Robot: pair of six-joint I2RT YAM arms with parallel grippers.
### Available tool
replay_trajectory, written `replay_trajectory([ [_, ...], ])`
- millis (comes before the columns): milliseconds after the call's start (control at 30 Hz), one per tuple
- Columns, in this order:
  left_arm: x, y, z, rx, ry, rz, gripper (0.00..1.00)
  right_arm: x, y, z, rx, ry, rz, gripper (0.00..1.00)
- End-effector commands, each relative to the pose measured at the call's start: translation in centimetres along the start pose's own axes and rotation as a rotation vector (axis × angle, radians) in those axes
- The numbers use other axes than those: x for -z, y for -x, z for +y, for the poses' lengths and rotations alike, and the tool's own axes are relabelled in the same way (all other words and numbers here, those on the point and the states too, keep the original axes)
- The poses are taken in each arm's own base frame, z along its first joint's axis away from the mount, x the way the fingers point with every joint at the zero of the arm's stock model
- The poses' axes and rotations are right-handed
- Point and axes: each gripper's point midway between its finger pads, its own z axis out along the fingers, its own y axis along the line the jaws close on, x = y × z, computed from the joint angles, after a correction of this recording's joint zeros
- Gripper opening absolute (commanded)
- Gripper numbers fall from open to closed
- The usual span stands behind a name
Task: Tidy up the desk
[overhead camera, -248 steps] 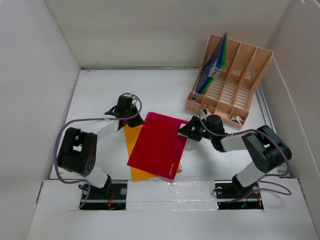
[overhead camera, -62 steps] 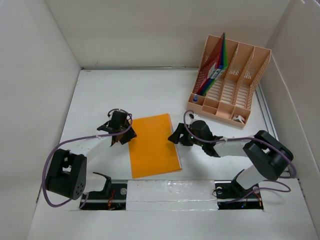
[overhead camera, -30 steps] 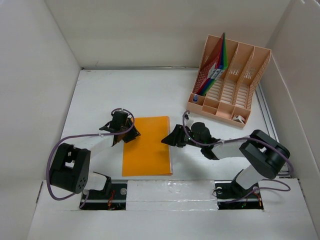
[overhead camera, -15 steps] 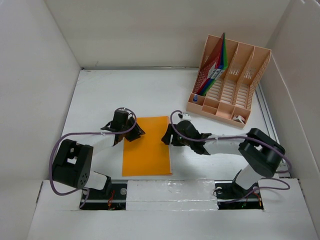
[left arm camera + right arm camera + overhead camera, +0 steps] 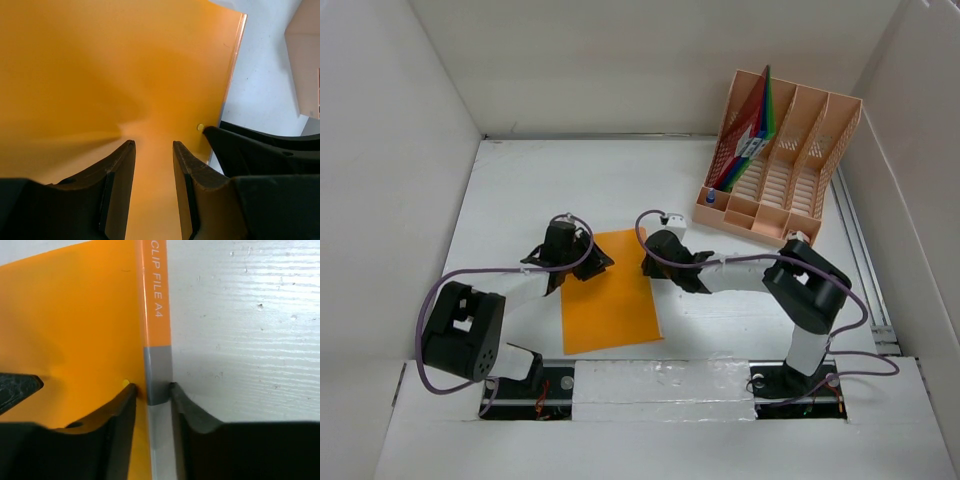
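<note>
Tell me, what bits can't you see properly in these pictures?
Right wrist view: the right fingers sit either side of the orange file's spine; whether they squeeze it is unclear.
Left wrist view: picture edges cut off most of the file; whether the left fingers touch it is unclear.
Top view: the white thing in the rack is too small to name.
Top view: the right arm hides its own fingers.

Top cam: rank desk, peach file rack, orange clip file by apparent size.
1. desk, by far
2. peach file rack
3. orange clip file, looks clearly smaller than the rack
</note>
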Motion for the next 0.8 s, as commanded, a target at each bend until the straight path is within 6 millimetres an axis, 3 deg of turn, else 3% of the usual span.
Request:
replay_trajectory([
  [0,-0.1,-0.2,-0.6,0.01,-0.039,0.009,0.32,-0.1,-3.6,-3.3,0.06,-0.12,0.104,0.32],
  [33,-0.1,-0.3,-0.7,0.015,-0.045,0.014,0.31,-0.1,-3.9,-3.4,0.06,-0.12,0.11,0.27],
  [67,-0.2,-0.2,-0.9,0.018,-0.055,0.008,0.31,-0.2,-4.0,-3.5,0.061,-0.122,0.111,0.14],
  [167,0.1,0.4,-1.6,0.015,-0.076,-0.016,0.31,-0.3,-3.5,-2.8,0.036,-0.084,0.101,0.0],
  [400,1.2,2.2,-3.6,-0.004,-0.123,-0.08,0.31,0.0,1.2,0.5,-0.05,0.054,0.012,0.0],
  [533,1.5,2.5,-4.0,-0.006,-0.132,-0.092,0.31,1.4,6.4,1.7,-0.003,0.049,-0.152,0.0],
  [600,2.1,3.2,-5.4,-0.01,-0.171,-0.107,0.31,1.3,9.0,2.1,0.007,0.041,-0.186,0.26],
  [633,2.4,3.5,-6.2,-0.016,-0.192,-0.111,0.31,0.8,9.3,2.2,0.034,0.043,-0.162,0.36],
  [667,3.0,3.6,-7.2,-0.032,-0.222,-0.12,0.31,-0.9,8.6,0.8,0.045,-0.002,-0.11,0.51],
  [700,3.7,4.7,-8.4,-0.046,-0.244,-0.157,0.31,-1.4,9.8,1.6,0.045,0.011,-0.116,0.55],
  [733,4.3,4.9,-9.3,-0.063,-0.261,-0.173,0.31,-2.0,9.4,1.6,0.053,0.004,-0.102,0.57],
  [767,5.9,6.1,-10.7,-0.101,-0.281,-0.242,0.32,-3.5,8.3,0.2,0.069,-0.048,-0.06,0.59],
])
